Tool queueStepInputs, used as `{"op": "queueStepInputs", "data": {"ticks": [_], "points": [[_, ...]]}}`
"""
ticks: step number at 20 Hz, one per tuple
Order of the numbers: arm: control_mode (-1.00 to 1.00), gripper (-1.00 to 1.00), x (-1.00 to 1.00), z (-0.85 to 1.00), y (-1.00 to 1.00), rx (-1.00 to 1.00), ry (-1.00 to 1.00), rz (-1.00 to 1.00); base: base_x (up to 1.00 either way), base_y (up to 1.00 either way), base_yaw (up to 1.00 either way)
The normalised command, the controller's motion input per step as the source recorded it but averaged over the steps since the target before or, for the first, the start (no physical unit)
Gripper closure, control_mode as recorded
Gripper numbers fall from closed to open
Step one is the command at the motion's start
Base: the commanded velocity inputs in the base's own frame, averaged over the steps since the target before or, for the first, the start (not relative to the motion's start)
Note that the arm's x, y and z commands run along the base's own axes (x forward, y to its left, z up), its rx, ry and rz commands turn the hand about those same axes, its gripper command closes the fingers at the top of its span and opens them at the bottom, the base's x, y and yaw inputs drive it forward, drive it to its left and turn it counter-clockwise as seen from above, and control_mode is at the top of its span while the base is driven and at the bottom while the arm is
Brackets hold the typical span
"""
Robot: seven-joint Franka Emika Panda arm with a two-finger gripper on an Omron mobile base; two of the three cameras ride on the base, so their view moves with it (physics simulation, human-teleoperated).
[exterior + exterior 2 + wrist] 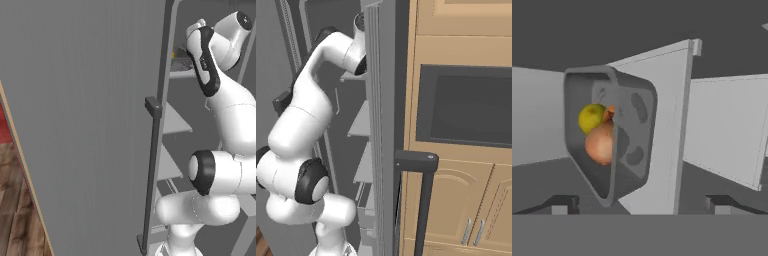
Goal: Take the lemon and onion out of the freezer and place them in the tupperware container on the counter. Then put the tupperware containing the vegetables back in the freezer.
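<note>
The freezer (90,125) occupies most of the left base view as a tall matte grey door panel, swung open, with its long dark vertical bar handle (151,175) along the panel's right edge. In the right base view the same appliance is seen edge-on, next to light wooden cabinets (456,200). Light grey inner shelves (172,122) step down behind the door edge.

The white arm (225,125) rises from the lower right of the left base view and reaches up into the freezer interior. Its wrist and hand are cut off behind the door edge in the right base view, and the fingers cannot be made out in either base view.

In the hand view the tupperware container (637,125) rests on a light grey shelf (667,100); the view is rolled, so the tray appears to stand on its side. It is a dark grey tray with rounded corners. Its lower corner is close to the bottom of the view.

Inside the tray lie the onion (601,142) and the lemon (592,117), touching each other, the lemon partly covered by the onion.

The gripper (639,205) is released: its two dark fingertips (562,204) stand far apart at the bottom of the hand view, one on each side of the tray, with nothing between them. Neither tip visibly touches the container.
</note>
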Motion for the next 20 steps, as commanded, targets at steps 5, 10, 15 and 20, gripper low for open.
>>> {"op": "queueStepInputs", "data": {"ticks": [5, 10, 15, 20], "points": [[-1.0, -1.0, -1.0, -0.12, 0.36, 0.0, -0.14, -0.07, 0.0, 0.0, 0.0], [-1.0, -1.0, -1.0, -0.03, 0.39, 0.0, -0.07, -0.13, 0.0, 0.0, 0.0], [-1.0, -1.0, -1.0, -0.03, 0.19, 0.0, 0.0, -0.16, 0.0, 0.0, 0.0], [-1.0, -1.0, -0.98, -0.19, 0.1, 0.0, 0.08, -0.17, 0.0, 0.0, 0.0]]}}
